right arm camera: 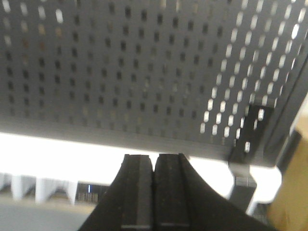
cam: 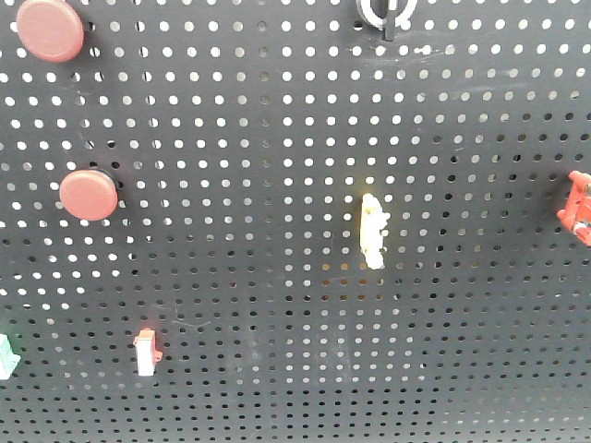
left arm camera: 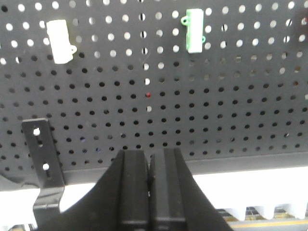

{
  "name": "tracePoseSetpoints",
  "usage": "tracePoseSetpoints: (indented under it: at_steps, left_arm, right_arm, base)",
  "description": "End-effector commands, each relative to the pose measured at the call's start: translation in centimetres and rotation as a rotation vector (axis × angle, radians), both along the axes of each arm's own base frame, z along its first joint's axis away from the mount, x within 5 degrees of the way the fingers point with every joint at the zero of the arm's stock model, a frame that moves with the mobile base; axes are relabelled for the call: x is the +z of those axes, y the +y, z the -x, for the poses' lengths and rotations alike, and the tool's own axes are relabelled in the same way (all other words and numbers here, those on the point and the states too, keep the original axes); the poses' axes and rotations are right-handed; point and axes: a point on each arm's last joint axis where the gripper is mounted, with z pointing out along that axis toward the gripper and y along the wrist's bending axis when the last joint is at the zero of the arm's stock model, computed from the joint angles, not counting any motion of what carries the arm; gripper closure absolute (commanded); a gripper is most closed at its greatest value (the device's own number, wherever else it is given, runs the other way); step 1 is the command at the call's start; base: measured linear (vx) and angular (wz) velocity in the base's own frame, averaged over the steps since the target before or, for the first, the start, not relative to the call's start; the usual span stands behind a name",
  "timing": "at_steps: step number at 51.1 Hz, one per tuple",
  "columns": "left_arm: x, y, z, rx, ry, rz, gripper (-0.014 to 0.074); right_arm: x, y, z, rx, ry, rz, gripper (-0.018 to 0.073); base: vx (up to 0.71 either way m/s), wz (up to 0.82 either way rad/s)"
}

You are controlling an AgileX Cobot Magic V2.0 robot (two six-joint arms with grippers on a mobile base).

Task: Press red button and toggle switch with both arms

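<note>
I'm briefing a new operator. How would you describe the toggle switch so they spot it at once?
The black pegboard fills the front view. At the picture's top edge, right of centre, above the pale yellow clip, sits the toggle switch, partly cropped. It is a small white ring with a black stub, unlike the upper red button and lower red button at left.

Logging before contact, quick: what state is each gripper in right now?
Left gripper: closed, holding nothing.
Right gripper: closed, holding nothing.
</note>
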Motion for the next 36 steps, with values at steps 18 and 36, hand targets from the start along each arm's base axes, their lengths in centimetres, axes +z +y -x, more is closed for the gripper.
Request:
tracePoseSetpoints:
  at_steps: [18,36]
  left_arm:
    - [1.8,-0.1,0.3,-0.014,-0.249,0.020,0.0594]
    - [12.9,0.0,4.1,-0.035,-0.595,0.059,0.0594]
  right_arm:
    - [4.0,0.5,0.9,0.063,-0.488,-0.023,0.0559]
    - [14.3,0.8,3.2,0.099,-0.666,-0.067,0.0559]
  base:
    - [0.00,0.00]
    - [0.00,0.00]
